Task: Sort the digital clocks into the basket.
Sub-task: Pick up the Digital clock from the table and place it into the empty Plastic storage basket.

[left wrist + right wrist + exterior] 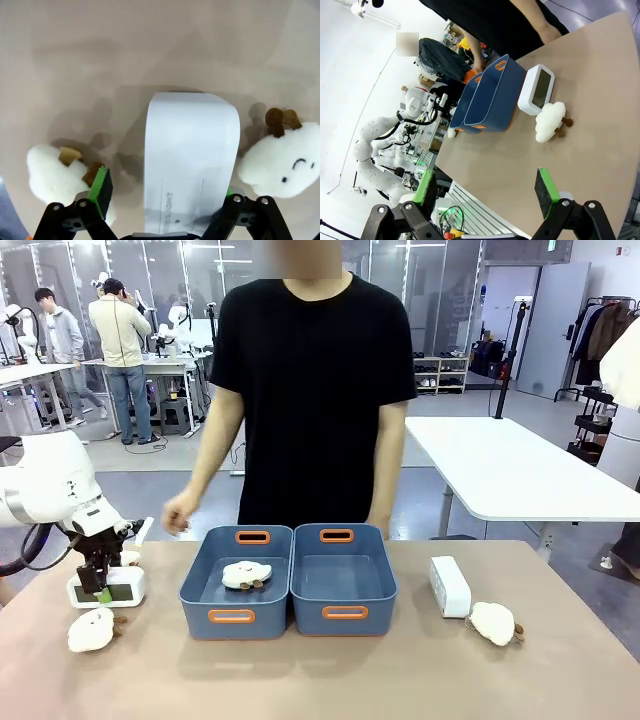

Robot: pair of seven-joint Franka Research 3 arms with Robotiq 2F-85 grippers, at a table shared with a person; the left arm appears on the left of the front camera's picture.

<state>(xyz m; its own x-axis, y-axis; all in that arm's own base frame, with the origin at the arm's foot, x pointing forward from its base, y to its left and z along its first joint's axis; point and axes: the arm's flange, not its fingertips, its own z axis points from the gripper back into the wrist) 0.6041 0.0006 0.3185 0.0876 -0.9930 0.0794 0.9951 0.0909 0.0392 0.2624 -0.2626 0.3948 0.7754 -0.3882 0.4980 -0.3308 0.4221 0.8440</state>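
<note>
A person (310, 390) in black stands across a tan counter (320, 680), behind a left basket (203, 608) holding a plush sheep (245, 575) and a right basket (343, 580) just beside it. Both white digital clocks sit on the counter outside the baskets: the right-hand clock (449, 586) near a second sheep (493, 623), the left-hand clock (107, 590) between two more, straddled by the closing left pincer (101, 585). The right pincer (487, 187) hangs over the counter, released, grasping nothing.

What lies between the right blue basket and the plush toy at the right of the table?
A white digital clock sits there, apart from the basket and close beside the plush toy. The front view shows this.
</note>
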